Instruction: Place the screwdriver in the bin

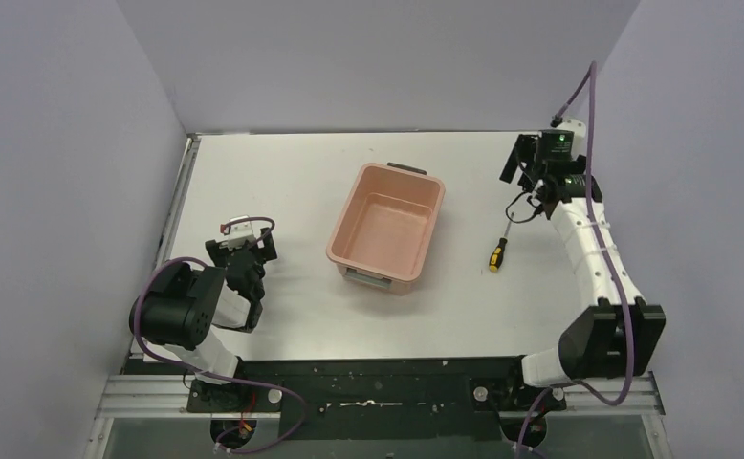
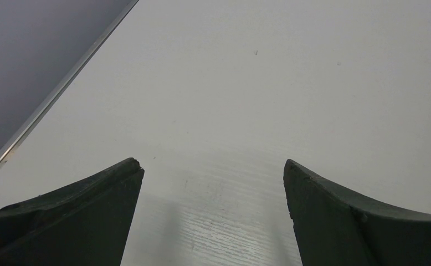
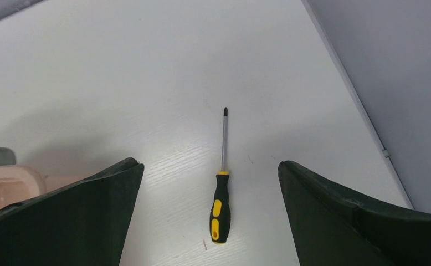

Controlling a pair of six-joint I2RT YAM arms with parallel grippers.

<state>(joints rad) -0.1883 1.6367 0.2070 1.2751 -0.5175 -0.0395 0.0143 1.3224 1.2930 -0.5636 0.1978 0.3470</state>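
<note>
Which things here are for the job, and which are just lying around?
For the job: screwdriver; bin; right fingers, open near the screwdriver.
Just there: left fingers, open; table.

White, matte table (image 1: pixel 282 182), finely grained up close, edged on the left by a pale metal strip (image 1: pixel 179 206). Bears a salmon-pink bin (image 1: pixel 387 225) near the middle, standing upright and turned slightly askew, with grey handles at its short ends. Bears also, apart to the bin's right, a screwdriver (image 1: pixel 498 247) lying flat, with the yellow-and-black handle toward the near edge and the thin shaft pointing toward the far edge. Shows a few tiny dark specks (image 3: pixel 205 244) just beside the handle in the right wrist view, possibly scratches or dirt.
</note>
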